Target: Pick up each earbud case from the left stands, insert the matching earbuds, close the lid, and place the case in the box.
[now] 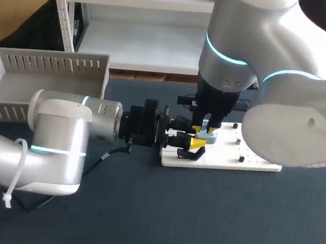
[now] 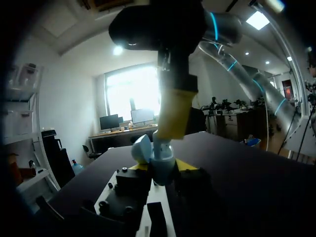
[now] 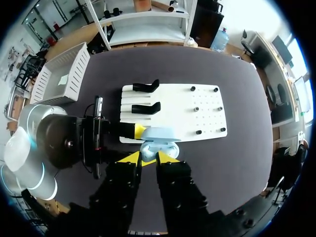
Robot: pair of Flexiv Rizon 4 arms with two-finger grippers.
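Left gripper (image 2: pixel 165 169) clamps the open case (image 3: pixel 158 134) between both tips, at the edge of the board (image 3: pixel 197 121). Right gripper (image 3: pixel 148 158) hangs just above the case; whether it holds anything I cannot tell. Pressing down off-centre could twist the case in the clamp or knock the lid shut early.
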